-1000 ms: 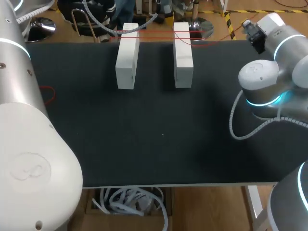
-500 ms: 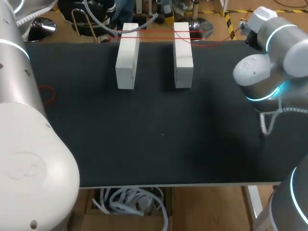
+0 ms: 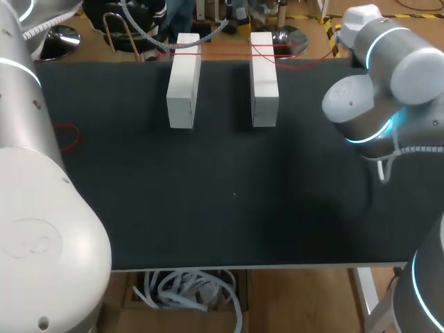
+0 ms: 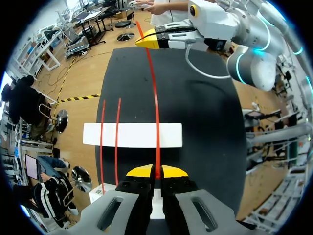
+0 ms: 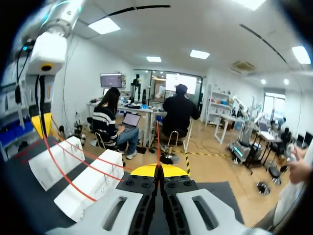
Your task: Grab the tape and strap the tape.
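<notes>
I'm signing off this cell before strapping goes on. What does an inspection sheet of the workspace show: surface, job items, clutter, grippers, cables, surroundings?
Surface: black table mat, flat, no spills seen.
Job's things: left white rectangular block and right white rectangular block lie parallel, apart. Thin red tape crosses both blocks near their far ends.
Clutter: small red loop at the mat's left edge, possibly more tape.
Grippers: left gripper shut on the tape; right gripper shut on it too. A strand runs from the left gripper toward the right one.
Cables: white coiled cable hangs from the right arm above the mat.
Surroundings: nothing seen reaching over the table.
</notes>
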Available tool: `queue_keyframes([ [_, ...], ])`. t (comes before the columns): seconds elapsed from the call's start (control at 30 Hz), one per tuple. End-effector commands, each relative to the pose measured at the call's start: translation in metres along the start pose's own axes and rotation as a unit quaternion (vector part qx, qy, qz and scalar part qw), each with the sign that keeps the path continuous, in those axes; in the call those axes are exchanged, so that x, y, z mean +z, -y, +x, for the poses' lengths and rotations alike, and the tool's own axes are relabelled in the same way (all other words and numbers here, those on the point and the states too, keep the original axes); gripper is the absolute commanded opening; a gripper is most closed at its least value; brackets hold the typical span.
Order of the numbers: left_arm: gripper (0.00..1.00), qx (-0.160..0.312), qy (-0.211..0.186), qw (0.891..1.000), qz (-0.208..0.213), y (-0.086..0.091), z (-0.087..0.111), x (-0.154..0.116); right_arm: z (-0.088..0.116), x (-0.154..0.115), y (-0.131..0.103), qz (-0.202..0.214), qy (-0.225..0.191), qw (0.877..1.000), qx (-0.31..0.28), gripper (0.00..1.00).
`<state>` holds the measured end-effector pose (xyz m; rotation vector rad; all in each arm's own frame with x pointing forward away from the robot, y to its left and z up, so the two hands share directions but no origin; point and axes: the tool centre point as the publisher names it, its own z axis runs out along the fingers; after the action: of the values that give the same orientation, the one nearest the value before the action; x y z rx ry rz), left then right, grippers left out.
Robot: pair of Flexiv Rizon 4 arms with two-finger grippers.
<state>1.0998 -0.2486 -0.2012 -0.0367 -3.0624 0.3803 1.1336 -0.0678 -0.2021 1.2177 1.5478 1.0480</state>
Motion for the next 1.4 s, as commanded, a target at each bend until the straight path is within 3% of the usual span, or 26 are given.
queue_keyframes([
  [0.03,0.00,-0.001,-0.001,1.000,-0.003,0.001,-0.001,-0.001,0.009,0.001,-0.006,-0.065,-0.049,0.956,-0.280,0.00],
  [0.1,0.00,-0.001,-0.001,1.000,-0.003,0.001,-0.001,-0.001,0.014,0.001,-0.008,-0.075,-0.063,0.944,-0.314,0.00],
  [0.27,0.00,-0.001,-0.001,1.000,-0.003,0.001,-0.001,-0.001,0.022,0.002,-0.007,-0.078,-0.083,0.932,-0.344,0.00],
  [0.33,0.00,-0.001,-0.001,1.000,-0.003,0.001,-0.001,-0.001,0.025,0.002,-0.006,-0.081,-0.097,0.920,-0.372,0.00],
  [0.57,0.00,-0.001,-0.001,1.000,-0.003,0.001,-0.001,-0.001,0.032,0.003,-0.007,-0.088,-0.115,0.902,-0.407,0.00],
  [0.7,0.00,-0.001,-0.001,1.000,-0.003,0.001,-0.001,-0.001,0.033,0.004,-0.008,-0.085,-0.109,0.913,-0.383,0.00],
  [0.77,0.00,-0.001,-0.001,1.000,-0.003,0.001,-0.001,-0.001,0.032,0.004,-0.010,-0.077,-0.094,0.945,-0.304,0.00],
  [0.83,0.00,-0.001,-0.001,1.000,-0.003,0.001,-0.001,-0.001,0.024,0.003,-0.010,-0.038,-0.086,0.985,-0.142,0.00],
  [1.23,0.00,-0.001,-0.001,1.000,-0.003,0.001,-0.001,-0.001,0.024,0.003,-0.010,-0.038,-0.086,0.985,-0.142,0.00],
  [1.4,0.00,-0.001,-0.001,1.000,-0.003,0.001,-0.001,-0.001,0.035,0.004,-0.014,-0.060,-0.100,0.971,-0.210,0.00],
])
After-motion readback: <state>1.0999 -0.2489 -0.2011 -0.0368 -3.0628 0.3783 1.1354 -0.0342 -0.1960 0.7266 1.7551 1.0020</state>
